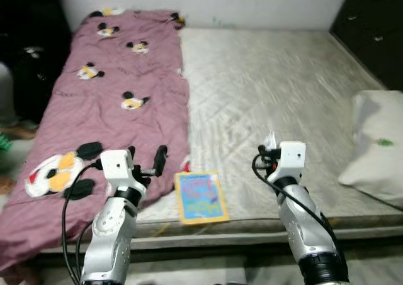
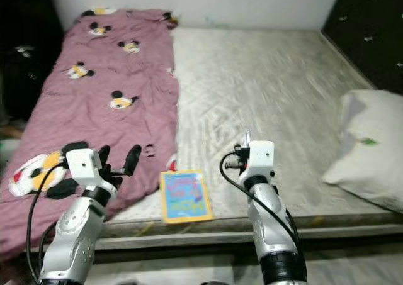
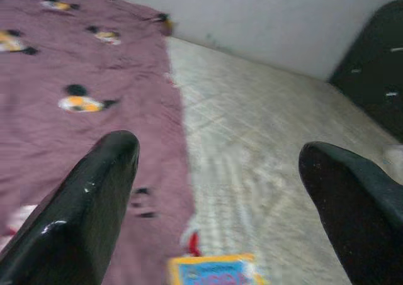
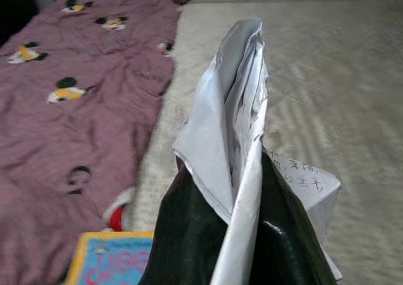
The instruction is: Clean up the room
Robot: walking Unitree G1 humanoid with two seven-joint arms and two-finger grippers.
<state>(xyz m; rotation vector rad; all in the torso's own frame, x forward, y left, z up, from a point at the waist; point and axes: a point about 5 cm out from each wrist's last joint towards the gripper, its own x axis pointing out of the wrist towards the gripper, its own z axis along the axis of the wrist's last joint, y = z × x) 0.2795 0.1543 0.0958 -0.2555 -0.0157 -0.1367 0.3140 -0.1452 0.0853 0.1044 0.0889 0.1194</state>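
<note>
Bed takes up most of the frame: bare grey mattress (image 1: 271, 90), with a maroon blanket (image 1: 107, 90) with a cartoon mouse print spread along its left half. White wall (image 1: 208, 2) behind the head end. Dark cabinet (image 1: 374, 27) at the far right, dark clutter off the left side of the bed, hard to make out.

Right gripper (image 4: 242, 190): jaws pressed together, pinching a crumpled white paper (image 4: 236, 121). The paper sticks up out of the fingertips and some handwriting shows on a lower flap. It hangs over the mattress near the front edge.

Left gripper (image 3: 220, 190): jaws spread wide with nothing between them, above the blanket's front corner.

A colourful book (image 1: 200, 197), yellow border with a blue cover, lies flat on the mattress at the front edge, between the two grippers, just ahead of and below the left jaws and beside the blanket's edge.

White pillow (image 1: 378, 146) sits well off to the right of the right jaws, at the mattress's right edge.
</note>
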